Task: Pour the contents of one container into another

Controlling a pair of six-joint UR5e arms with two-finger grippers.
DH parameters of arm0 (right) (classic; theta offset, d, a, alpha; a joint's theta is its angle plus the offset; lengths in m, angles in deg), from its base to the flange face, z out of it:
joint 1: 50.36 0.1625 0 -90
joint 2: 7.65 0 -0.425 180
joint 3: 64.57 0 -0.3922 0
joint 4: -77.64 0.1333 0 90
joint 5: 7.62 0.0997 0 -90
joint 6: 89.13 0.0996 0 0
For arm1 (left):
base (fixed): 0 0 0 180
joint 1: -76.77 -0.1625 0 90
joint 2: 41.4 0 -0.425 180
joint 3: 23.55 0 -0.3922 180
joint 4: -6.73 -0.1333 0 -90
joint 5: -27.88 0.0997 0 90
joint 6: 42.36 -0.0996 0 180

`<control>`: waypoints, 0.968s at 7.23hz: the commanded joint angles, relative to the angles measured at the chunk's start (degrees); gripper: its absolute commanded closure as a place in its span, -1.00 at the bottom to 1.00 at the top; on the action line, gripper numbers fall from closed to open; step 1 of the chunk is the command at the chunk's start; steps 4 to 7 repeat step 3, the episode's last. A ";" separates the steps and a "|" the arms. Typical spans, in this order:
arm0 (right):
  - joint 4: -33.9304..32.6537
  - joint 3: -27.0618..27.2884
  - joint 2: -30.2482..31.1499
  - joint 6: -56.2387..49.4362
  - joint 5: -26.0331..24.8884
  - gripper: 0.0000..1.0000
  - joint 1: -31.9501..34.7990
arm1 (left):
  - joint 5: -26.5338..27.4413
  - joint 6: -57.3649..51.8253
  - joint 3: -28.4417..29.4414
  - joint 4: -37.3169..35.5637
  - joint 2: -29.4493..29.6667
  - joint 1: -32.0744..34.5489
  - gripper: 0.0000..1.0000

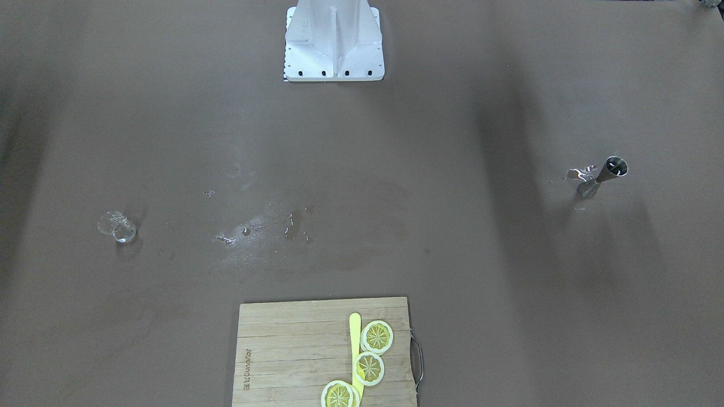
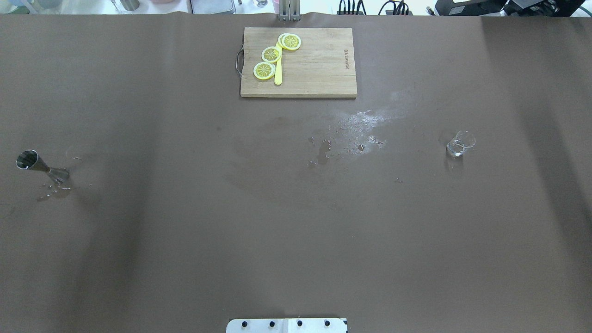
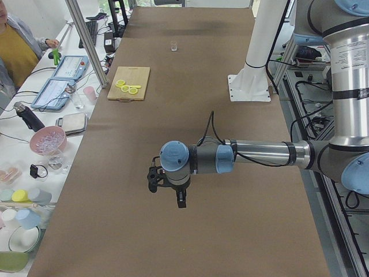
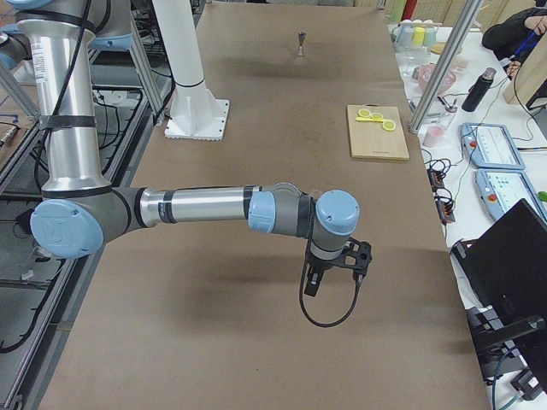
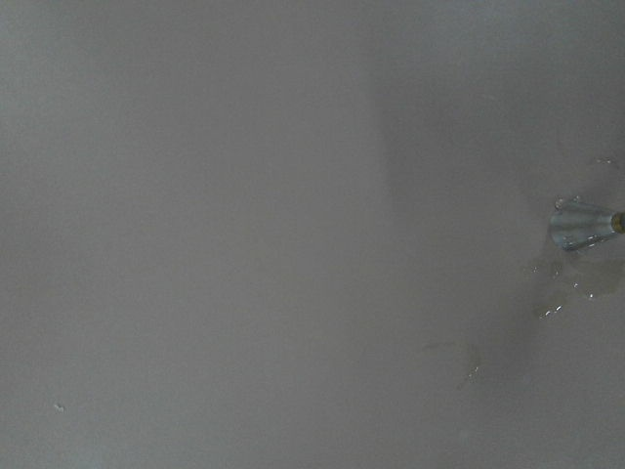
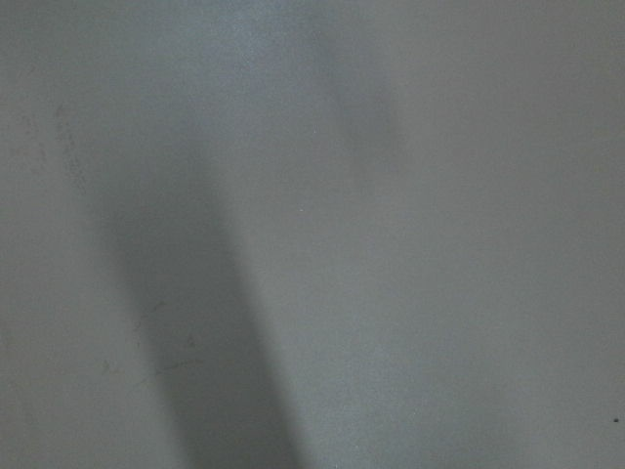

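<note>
A steel jigger (image 2: 40, 166) stands upright on the brown table at the robot's far left, with small puddles at its foot; it also shows as the jigger (image 1: 603, 177), the jigger (image 4: 301, 41), and just its base (image 5: 581, 227) at the right edge of the left wrist view. A small clear glass (image 2: 460, 143) stands at the robot's right, seen too as the glass (image 1: 117, 226) and the glass (image 3: 173, 46). The left gripper (image 3: 172, 195) and right gripper (image 4: 332, 275) show only in the side views, hanging over bare table; I cannot tell whether they are open or shut.
A wooden cutting board (image 2: 314, 74) at the far middle edge carries three lemon slices (image 2: 271, 54) and a yellow knife. Spilled liquid and white residue (image 2: 356, 125) mark the table centre. The white robot base (image 1: 334, 42) stands at the near edge.
</note>
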 commanded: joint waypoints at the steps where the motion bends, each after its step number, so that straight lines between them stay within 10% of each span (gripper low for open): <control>1: 0.00 -0.01 -0.02 0.00 0.03 -1.00 0.00 | 0.88 -0.08 0.35 0.05 -0.07 0.00 -0.96; 7: 0.00 -0.10 -0.02 0.00 0.39 -1.00 0.00 | 0.80 -0.08 1.15 0.23 0.01 0.00 -0.96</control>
